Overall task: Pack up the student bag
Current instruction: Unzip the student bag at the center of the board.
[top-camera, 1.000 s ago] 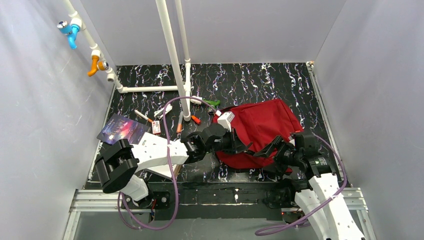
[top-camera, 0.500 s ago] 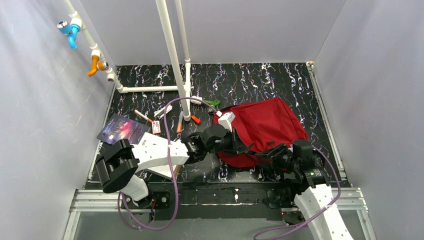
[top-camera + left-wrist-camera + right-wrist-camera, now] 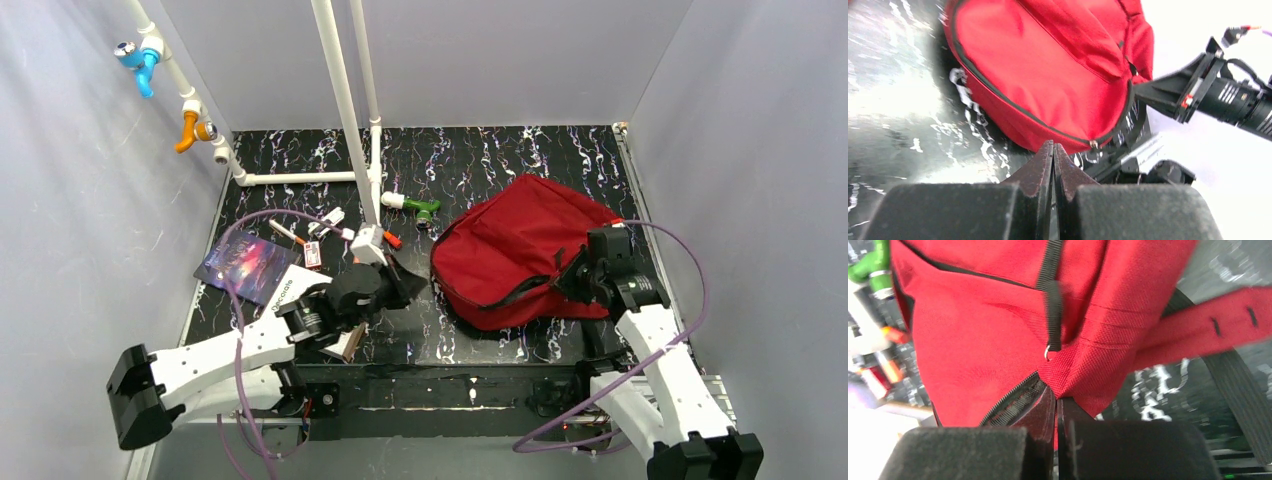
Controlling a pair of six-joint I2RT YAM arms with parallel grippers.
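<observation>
Student bag (image 3: pixel 520 255): zipper-side fabric pinched in right claw (image 3: pixel 1055 396) at three o'clock, best lifted slowly; left claw (image 3: pixel 1053 150) pressed together, empty.

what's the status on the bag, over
Left pincer shut, empty, clear of the bag. Right pincer shut on the bag's edge by the zipper. Book and pens lie out on the table, none blocking.

Table (image 3: pixel 500 160): mine; black top, streaked white and purple like marble.
Walls (image 3: pixel 480 60): plain pale grey panels to my left, my right and on the far side.
Pipe frame (image 3: pixel 345 120): white, standing on the table's left half.
Blue valve (image 3: pixel 140 62): on the left pipe, high up.
Orange valve (image 3: pixel 190 128): on the same pipe, lower.
Rail (image 3: pixel 450 412): bare metal, along the near edge.
Light: even, soft.
</observation>
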